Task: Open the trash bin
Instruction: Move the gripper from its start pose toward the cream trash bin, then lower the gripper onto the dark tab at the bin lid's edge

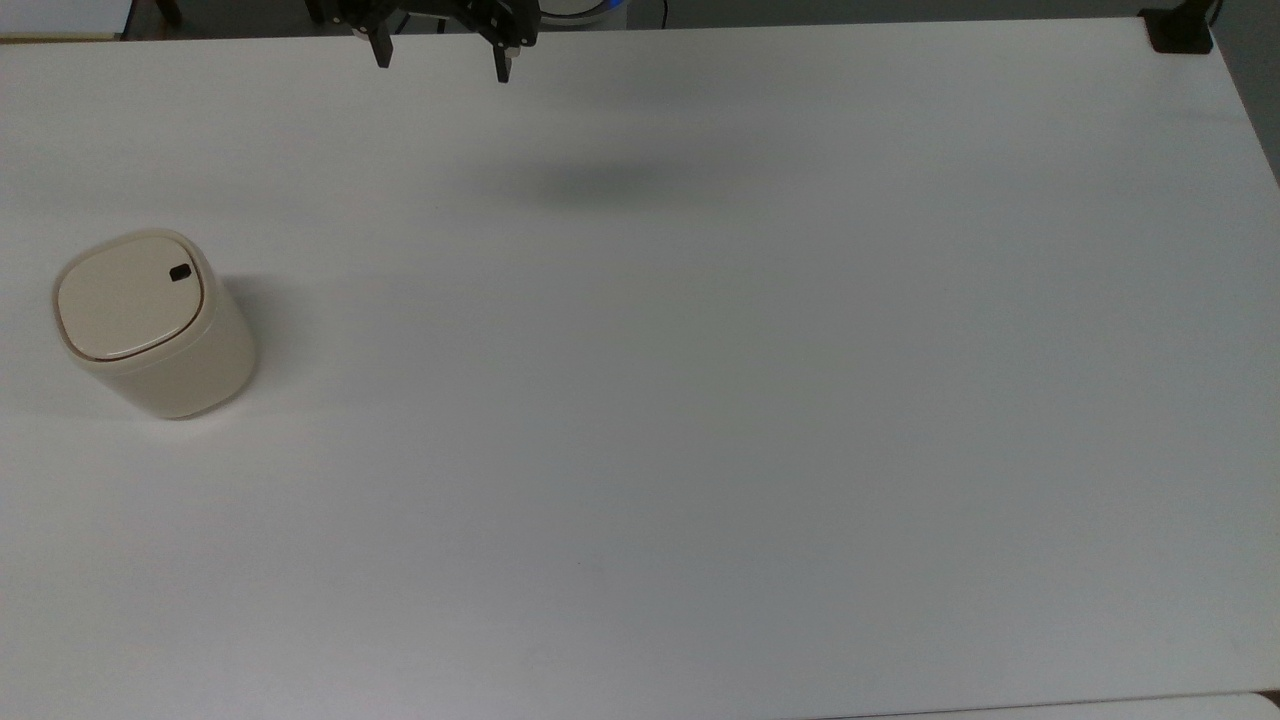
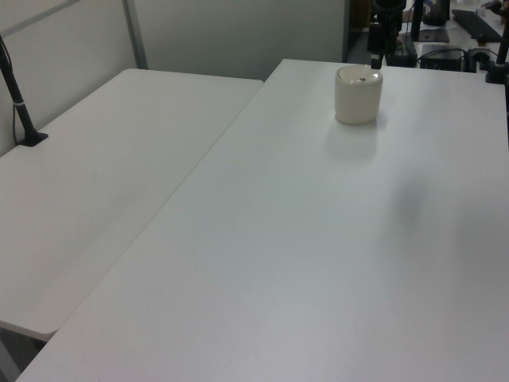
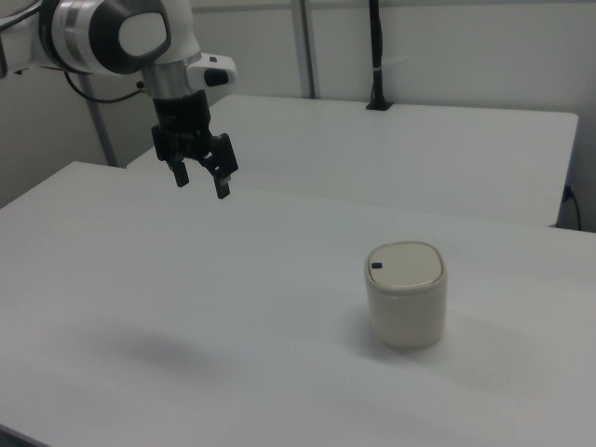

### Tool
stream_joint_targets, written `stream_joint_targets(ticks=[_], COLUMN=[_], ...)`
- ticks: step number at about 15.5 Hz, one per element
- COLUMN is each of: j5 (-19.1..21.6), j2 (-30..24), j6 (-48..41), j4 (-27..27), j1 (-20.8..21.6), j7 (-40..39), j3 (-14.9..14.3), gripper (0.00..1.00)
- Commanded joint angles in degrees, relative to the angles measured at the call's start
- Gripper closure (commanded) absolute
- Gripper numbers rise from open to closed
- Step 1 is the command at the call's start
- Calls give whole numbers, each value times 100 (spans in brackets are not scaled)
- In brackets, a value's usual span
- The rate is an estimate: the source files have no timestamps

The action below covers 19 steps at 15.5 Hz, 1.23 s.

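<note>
The trash bin [image 1: 150, 325] is a small cream tub with a flat lid, standing upright at the top view's left with its lid down; a small black button [image 1: 180, 272] sits on the lid's rim. The same bin [image 2: 357, 94] stands far up the table in the left view and the bin [image 3: 405, 293] is right of centre in the right view. My gripper [image 1: 440, 62] hangs open high above the table at the top view's upper edge, well away from the bin. In the right view the gripper [image 3: 202, 181] is up and to the left of the bin, with nothing between its fingers.
The white table [image 1: 700, 400] is wide and bare around the bin. A second white table [image 2: 103, 159] adjoins it on the left view's left. A black clamp [image 1: 1178, 30] sits at the top view's upper right corner, and a black post [image 3: 376, 56] stands on the far table.
</note>
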Motion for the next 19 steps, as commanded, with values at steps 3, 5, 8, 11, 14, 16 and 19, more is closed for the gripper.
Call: stream_joint_targets(ticks=[3,5,8,11,14,16,19], j5=[94,103,112,33,59,94,33], j2=[-46,-46,-63,-46,41,191,340], j6=[11,-15,-42,2,11,45,861], j4=[5,13,13,13,170,338,321], j1=[-1,-1,-1,-10,-19,-19,-54], j7=[-441,-414,-432,-397,-170,435,1314], j3=[-156,-147,-147,-147,-269,-419,-691], gripper=[0,0,0,2,44,73,98])
